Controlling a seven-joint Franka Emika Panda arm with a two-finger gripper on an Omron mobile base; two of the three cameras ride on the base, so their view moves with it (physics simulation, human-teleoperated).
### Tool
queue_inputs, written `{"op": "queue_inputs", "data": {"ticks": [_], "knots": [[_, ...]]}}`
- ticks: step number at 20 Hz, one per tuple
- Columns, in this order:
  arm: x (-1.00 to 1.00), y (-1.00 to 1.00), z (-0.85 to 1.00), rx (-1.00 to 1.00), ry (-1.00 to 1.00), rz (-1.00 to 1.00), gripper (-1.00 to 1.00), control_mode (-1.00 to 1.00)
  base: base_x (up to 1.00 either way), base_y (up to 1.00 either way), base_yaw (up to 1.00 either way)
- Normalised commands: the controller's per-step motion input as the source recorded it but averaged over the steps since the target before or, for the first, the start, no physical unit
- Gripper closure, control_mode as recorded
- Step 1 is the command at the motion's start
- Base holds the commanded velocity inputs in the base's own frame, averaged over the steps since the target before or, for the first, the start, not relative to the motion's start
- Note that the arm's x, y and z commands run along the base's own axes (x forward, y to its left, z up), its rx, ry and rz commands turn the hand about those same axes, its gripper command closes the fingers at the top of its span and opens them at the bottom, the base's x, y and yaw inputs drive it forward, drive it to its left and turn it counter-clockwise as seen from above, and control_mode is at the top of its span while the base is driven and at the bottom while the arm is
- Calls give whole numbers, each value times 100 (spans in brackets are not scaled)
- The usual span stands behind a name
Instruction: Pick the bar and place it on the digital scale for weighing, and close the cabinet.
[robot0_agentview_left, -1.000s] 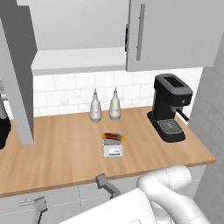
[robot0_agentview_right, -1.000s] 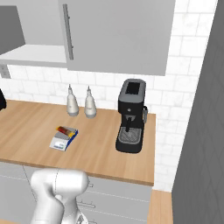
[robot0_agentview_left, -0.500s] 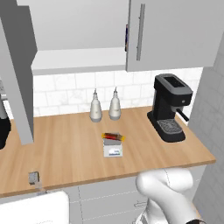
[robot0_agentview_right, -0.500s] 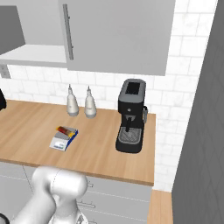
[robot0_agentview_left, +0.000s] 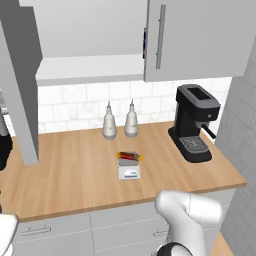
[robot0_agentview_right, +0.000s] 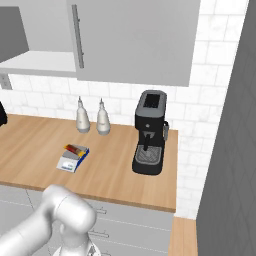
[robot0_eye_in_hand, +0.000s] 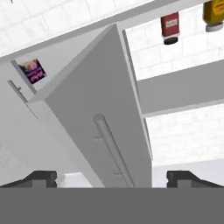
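The wooden surface (robot0_agentview_left: 75, 175) ran along the white tiled wall. Near its middle sat the digital scale (robot0_agentview_left: 129, 170), white-bodied, with the bar (robot0_agentview_left: 129, 156) lying across its top plate. Behind it, close to the wall, two pale bottles (robot0_agentview_left: 120, 121) stood side by side, just apart from each other. Toward the right end stood a black coffee machine (robot0_agentview_left: 194, 122), well apart from the scale. A dark object (robot0_agentview_left: 4, 145) rested at the far left edge, cut off from sight.
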Motion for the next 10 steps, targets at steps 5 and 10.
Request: {"op": "queue_inputs", "data": {"ticks": [5, 10], "knots": [[100, 7, -38, 0, -6, -18, -100, -100, 0, 0, 0], [86, -22, -25, 3, -29, -8, -100, -100, 0, 0, 0]]}}
